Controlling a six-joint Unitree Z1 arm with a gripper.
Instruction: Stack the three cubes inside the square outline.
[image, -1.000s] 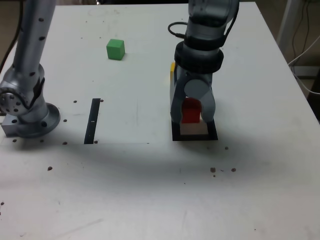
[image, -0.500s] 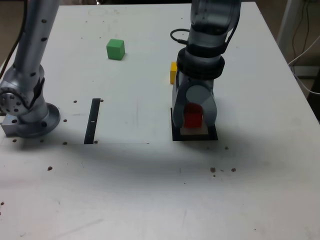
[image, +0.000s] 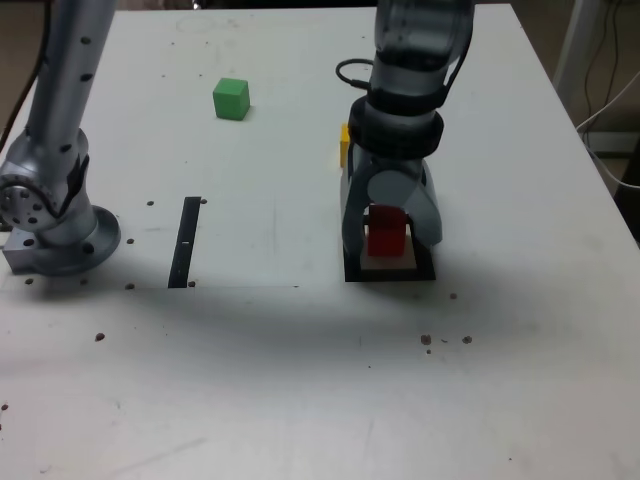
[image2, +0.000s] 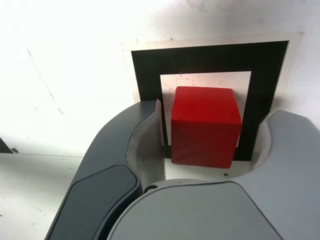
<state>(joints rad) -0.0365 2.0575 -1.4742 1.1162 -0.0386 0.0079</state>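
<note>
The pincer (image2: 212, 137) gapes (fairly wide) around the red cube (image2: 205, 127).

So the table (image: 270, 370) is a big white slab, kinda scuffed (lots of little dark specks on it, honestly), with soft glare across the middle. Exterior view's right has a pale upright post (image: 577, 60) plus some loose cables (image: 605, 80) against a dim brownish background.
</note>
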